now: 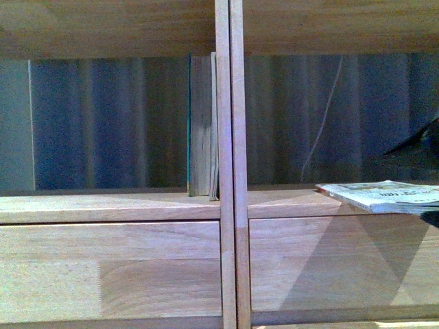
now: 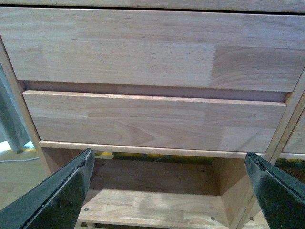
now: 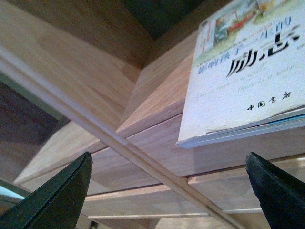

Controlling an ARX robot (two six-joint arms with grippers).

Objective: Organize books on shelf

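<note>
Dim, bluish, grainy frames; soft shelf [image 1: 110, 205] shadows.

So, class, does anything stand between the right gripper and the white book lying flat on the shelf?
Nothing visible does. The right gripper, jaws open, faces the white book, which lies at the front edge of the shelf, with only open space between them.

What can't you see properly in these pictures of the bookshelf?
Front view: the white book runs off the right edge, so its far end is cut off.
Front view: the standing book shows only page edges; its cover faces sideways, hidden.
Right wrist view: the white book's small print is too blurry to read.
Left wrist view: only drawer fronts, uprights and an open compartment of the shelf show; no books.
</note>
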